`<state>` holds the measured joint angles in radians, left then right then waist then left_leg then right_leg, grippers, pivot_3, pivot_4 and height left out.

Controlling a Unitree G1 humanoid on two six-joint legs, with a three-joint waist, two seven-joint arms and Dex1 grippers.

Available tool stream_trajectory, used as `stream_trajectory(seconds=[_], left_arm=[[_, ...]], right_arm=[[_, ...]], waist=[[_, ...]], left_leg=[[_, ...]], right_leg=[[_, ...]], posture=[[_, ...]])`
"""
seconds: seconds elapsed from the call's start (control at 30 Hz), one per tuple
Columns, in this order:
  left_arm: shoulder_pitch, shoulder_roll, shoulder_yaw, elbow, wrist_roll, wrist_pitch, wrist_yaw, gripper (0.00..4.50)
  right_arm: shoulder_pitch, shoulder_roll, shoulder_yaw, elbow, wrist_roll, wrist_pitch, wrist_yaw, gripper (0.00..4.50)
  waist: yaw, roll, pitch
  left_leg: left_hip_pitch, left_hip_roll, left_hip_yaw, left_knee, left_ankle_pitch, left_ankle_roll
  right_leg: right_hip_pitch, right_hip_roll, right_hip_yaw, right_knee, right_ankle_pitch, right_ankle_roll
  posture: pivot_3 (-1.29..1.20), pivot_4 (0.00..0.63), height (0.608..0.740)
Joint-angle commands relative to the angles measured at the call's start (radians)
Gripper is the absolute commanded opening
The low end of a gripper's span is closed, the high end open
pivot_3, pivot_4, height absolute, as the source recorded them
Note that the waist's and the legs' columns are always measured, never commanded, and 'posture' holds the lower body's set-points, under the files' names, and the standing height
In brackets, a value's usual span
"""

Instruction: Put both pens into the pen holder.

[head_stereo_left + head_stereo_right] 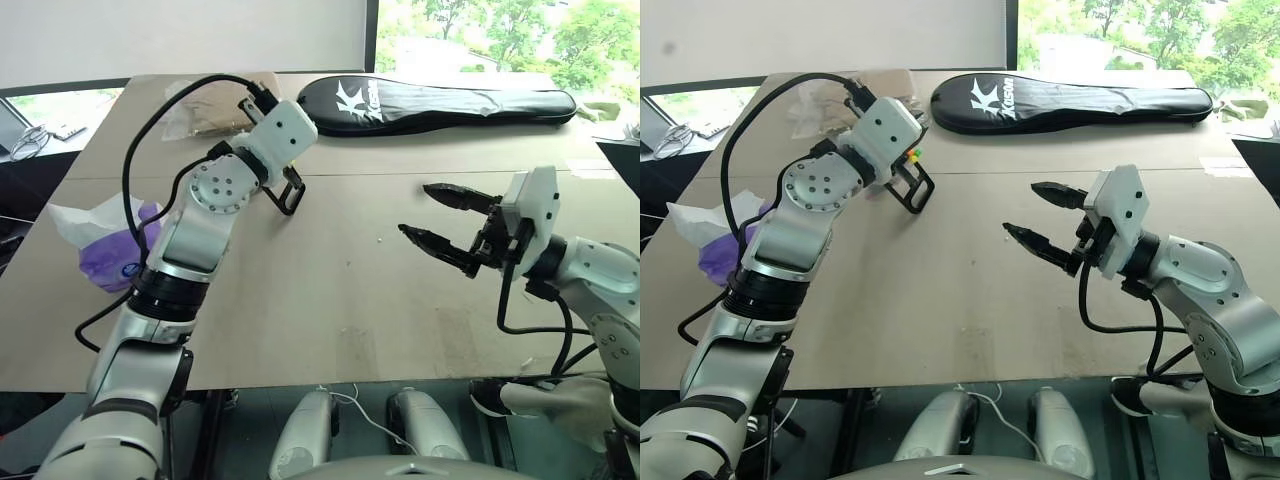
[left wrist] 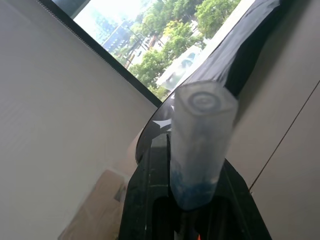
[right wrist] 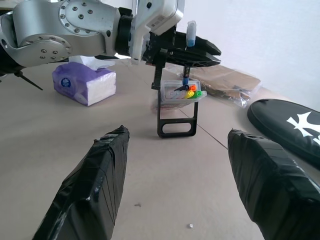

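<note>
Pen (image 3: 188, 42) is held upright between the closed left fingers (image 3: 192, 54), white cap up, its lower end dipping into the pen holder (image 3: 180, 92) directly beneath them. Orange, yellow and green ends are seen inside the holder's clear cup, which sits on the table (image 1: 330, 290). Right fingers (image 1: 445, 222) are spread wide with nothing between them, well apart from the holder. Tissue pack (image 3: 84, 83) lies to the left of the left arm.
</note>
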<state>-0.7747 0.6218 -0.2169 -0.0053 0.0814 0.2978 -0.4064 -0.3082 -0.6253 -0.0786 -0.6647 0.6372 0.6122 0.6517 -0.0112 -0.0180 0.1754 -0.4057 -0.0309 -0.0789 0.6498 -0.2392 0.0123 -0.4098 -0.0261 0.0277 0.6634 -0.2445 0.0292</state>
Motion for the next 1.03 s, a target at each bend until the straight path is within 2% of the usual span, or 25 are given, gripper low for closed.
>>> stream_trajectory(seconds=[0.03,0.1,0.17,0.2,0.3,0.4,0.43,0.57,0.67,0.77,0.93,1.03], left_arm=[[0.010,-0.018,0.021,-0.017,0.029,-0.010,-0.003,0.01],[0.024,-0.025,0.021,0.001,0.061,-0.011,0.018,0.01],[0.034,-0.026,0.032,0.016,0.098,0.005,0.050,1.02],[0.037,-0.023,0.035,0.020,0.113,0.009,0.057,1.17],[0.047,-0.024,0.050,0.012,0.132,-0.004,0.063,2.69],[0.062,-0.042,0.071,-0.026,0.096,-0.033,0.038,4.14],[0.071,-0.062,0.089,-0.054,0.049,-0.037,0.013,4.39],[0.153,-0.138,0.165,-0.224,-0.191,0.064,-0.118,4.39],[0.247,-0.131,0.188,-0.348,-0.304,0.161,-0.187,4.39],[0.419,-0.117,0.272,-0.452,-0.434,0.332,-0.195,4.39],[0.608,-0.099,0.370,-0.552,-0.502,0.447,-0.152,4.39],[0.662,-0.094,0.391,-0.604,-0.514,0.479,-0.123,4.39]], right_arm=[[0.005,-0.014,-0.024,-0.047,-0.001,-0.020,-0.010,3.34],[0.012,-0.012,-0.017,-0.053,-0.006,-0.020,-0.019,3.34],[0.017,-0.010,-0.012,-0.057,-0.009,-0.019,-0.025,3.47],[0.019,-0.010,-0.011,-0.057,-0.011,-0.020,-0.025,3.47],[0.024,-0.010,-0.009,-0.054,-0.016,-0.021,-0.029,3.47],[0.027,-0.011,-0.006,-0.045,-0.024,-0.025,-0.026,3.47],[0.029,-0.011,-0.006,-0.042,-0.027,-0.026,-0.025,3.47],[0.050,-0.013,-0.007,-0.033,-0.044,-0.029,-0.022,3.47],[0.091,-0.020,-0.006,-0.024,-0.081,-0.044,-0.024,3.47],[0.188,-0.026,-0.036,-0.015,-0.139,-0.059,-0.057,3.47],[0.336,-0.040,-0.086,0.001,-0.220,-0.104,-0.078,3.47],[0.371,-0.033,-0.100,0.014,-0.238,-0.122,-0.081,3.47]], waist=[[0.000,0.000,0.000],[-0.002,0.000,0.000],[-0.002,0.000,0.000],[-0.002,0.000,0.000],[-0.001,0.000,0.000],[0.000,0.000,0.000],[0.001,0.000,0.000],[0.002,0.000,0.000],[-0.003,0.000,0.000],[-0.007,0.001,-0.001],[0.001,0.001,-0.001],[0.003,0.001,-0.001]], left_leg=[[0.000,0.000,0.000,0.000,0.000,0.000],[-0.002,0.000,0.000,0.001,0.001,-0.002],[-0.002,0.000,0.000,0.001,0.001,-0.002],[-0.002,0.000,0.000,0.001,0.001,-0.002],[-0.002,0.000,-0.001,0.002,0.000,-0.001],[-0.004,0.000,-0.003,0.003,0.001,-0.001],[-0.004,0.000,-0.003,0.003,0.001,-0.002],[-0.008,-0.001,-0.005,0.005,0.001,-0.002],[-0.008,-0.001,-0.006,0.005,0.001,-0.002],[-0.006,0.000,-0.004,0.004,0.001,-0.002],[-0.005,0.000,-0.004,0.004,0.000,0.001],[-0.003,0.000,-0.004,0.004,-0.001,0.001]], right_leg=[[0.000,0.000,0.000,0.000,0.000,0.000],[-0.002,0.000,0.000,0.001,0.000,0.000],[-0.002,0.000,0.000,0.001,0.000,0.000],[-0.002,0.000,0.000,0.001,0.000,0.000],[-0.002,0.000,-0.001,0.001,0.000,0.000],[-0.002,0.000,-0.003,0.001,0.000,0.000],[-0.002,-0.001,-0.003,0.001,0.000,0.000],[-0.004,-0.002,-0.002,0.000,0.000,0.000],[-0.004,-0.002,-0.002,0.001,0.000,0.000],[-0.004,-0.001,0.000,0.001,0.000,0.000],[-0.003,0.000,0.000,0.002,0.000,0.000],[0.000,-0.001,0.000,0.002,0.000,0.000]], posture=[[0.00,0.150,0.740],[0.00,0.150,0.740],[0.00,0.150,0.740],[0.00,0.150,0.740],[0.00,0.150,0.740],[0.00,0.150,0.740],[0.00,0.150,0.740],[0.00,0.150,0.740],[0.00,0.150,0.740],[0.00,0.150,0.740],[0.00,0.150,0.740],[0.00,0.150,0.740]])
